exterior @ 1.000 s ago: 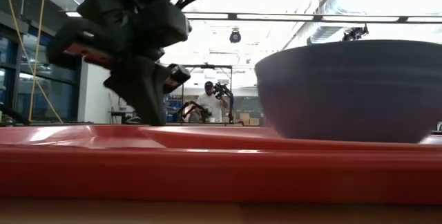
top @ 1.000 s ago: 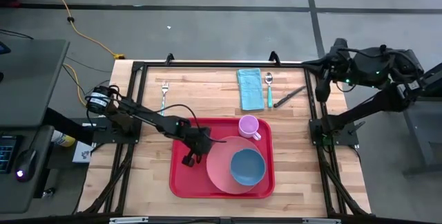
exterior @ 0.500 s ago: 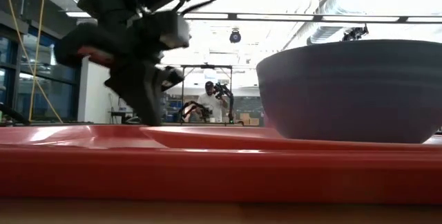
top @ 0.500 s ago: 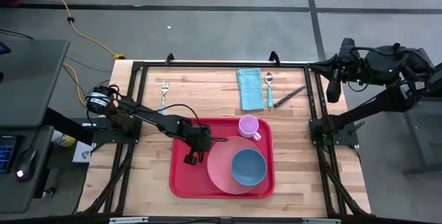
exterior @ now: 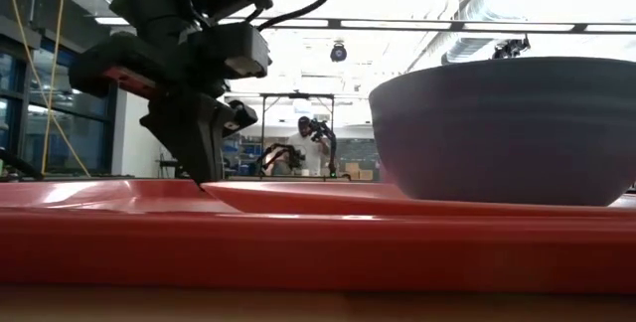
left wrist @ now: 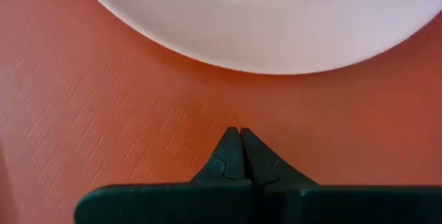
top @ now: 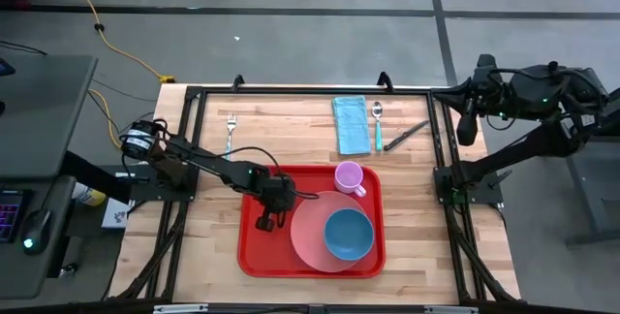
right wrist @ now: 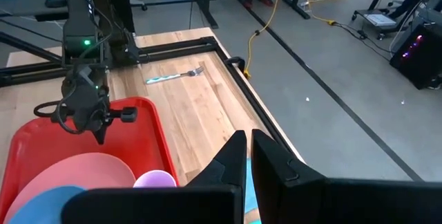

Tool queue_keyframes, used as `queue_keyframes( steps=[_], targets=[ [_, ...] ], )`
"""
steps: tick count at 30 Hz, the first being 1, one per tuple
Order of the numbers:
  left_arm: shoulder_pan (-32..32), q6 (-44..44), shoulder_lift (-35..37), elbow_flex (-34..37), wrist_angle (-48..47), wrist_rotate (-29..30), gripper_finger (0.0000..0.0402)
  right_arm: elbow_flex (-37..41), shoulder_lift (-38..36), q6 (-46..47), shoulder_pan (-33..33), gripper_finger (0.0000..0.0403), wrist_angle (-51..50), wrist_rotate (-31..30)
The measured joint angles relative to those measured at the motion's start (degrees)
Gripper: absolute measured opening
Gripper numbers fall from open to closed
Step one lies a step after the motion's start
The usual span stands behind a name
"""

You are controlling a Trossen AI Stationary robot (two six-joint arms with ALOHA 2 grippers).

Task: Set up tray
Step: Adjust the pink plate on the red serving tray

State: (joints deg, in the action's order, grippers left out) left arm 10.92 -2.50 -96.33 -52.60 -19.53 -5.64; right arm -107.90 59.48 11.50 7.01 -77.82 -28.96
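The red tray lies at the table's near middle. On it are a pink plate with a blue bowl in it, and a pink cup at the tray's far right. My left gripper is shut and points down over the tray's bare left floor, just beside the plate's rim. In the low view its tips are level with the tray's surface. My right gripper is shut and empty, past the table's far right corner. My left gripper's shut tips point down at the tray's bare floor next to the plate. I cannot tell whether they touch the floor.
On the bare wood behind the tray lie a fork at the far left, a teal napkin, a spoon and a dark knife. A black frame runs around the table top. A person stands far off in the room.
My right gripper has drawn back toward the table's right edge and past the frame, then stopped. My left gripper has shifted a little over the tray's left part and come down slightly, staying shut.
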Motion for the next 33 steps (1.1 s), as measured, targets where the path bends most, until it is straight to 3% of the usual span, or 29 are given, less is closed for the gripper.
queue_keyframes(
  steps=[7,21,33],
  targets=[
    [-0.04,1.12,-2.21,-0.74,-1.53,-1.40,0.0010,0.00,-0.06,-0.17,0.00,0.0000,-0.02,0.15],
    [-0.02,-1.59,-8.78,-9.08,-1.18,-2.90,0.0010,0.00,-0.37,-0.31,-0.01,0.0000,-0.22,0.25],
    [-0.02,-3.00,-8.94,-13.20,-0.94,-2.13,0.0009,0.07,-0.37,-0.47,-0.01,0.0000,-0.82,0.28]
  ],
)
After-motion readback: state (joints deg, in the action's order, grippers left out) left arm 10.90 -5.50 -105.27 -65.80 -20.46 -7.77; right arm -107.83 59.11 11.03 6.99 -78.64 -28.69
